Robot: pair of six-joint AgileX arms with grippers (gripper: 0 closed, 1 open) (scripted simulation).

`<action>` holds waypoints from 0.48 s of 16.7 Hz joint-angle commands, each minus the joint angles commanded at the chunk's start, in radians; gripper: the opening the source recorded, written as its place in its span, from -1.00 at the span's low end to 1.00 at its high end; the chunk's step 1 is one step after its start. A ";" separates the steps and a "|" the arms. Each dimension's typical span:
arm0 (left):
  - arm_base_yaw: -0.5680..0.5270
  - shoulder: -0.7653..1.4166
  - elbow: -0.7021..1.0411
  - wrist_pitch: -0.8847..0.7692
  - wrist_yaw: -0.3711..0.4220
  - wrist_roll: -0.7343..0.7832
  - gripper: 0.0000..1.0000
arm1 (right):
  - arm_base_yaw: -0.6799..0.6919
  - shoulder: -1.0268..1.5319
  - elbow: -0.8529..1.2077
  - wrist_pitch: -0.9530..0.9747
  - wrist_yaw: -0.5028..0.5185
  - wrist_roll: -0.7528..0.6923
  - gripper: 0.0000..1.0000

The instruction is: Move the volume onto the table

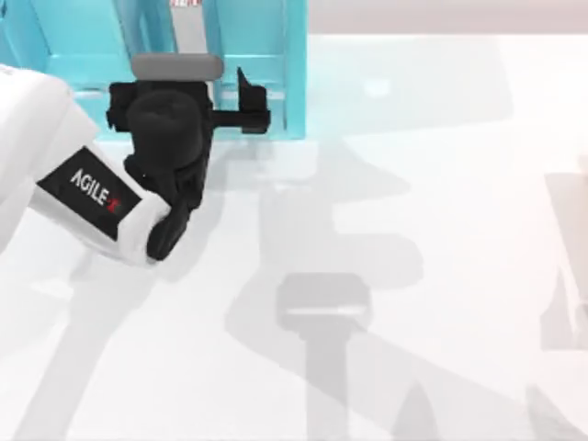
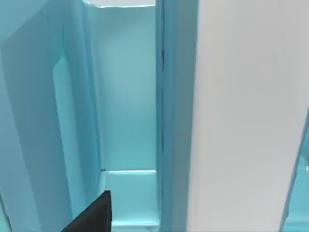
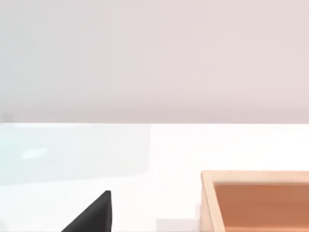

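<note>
The volume (image 1: 190, 29) stands upright in the teal shelf (image 1: 253, 37) at the back left of the white table (image 1: 413, 230), whitish spine with red marks at the top. My left gripper (image 1: 188, 92) is at the shelf's front, in line with the volume, jaws wide open. One black finger (image 1: 248, 92) reaches into the compartment to the volume's right. In the left wrist view the volume's pale page edges (image 2: 246, 121) rise beside a teal wall, and one finger (image 2: 94, 212) sits in the neighbouring compartment, clear of the volume. A right finger (image 3: 94, 212) hovers over the table (image 3: 145, 154).
The shelf's teal dividers (image 2: 72, 121) close in on both sides of the volume. A shallow orange-brown wooden box (image 3: 256, 203) lies on the table close to my right gripper. Grey arm shadows (image 1: 322, 303) fall across the middle of the table.
</note>
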 joint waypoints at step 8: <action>0.040 0.108 0.210 -0.102 0.040 0.003 1.00 | 0.000 0.000 0.000 0.000 0.000 0.000 1.00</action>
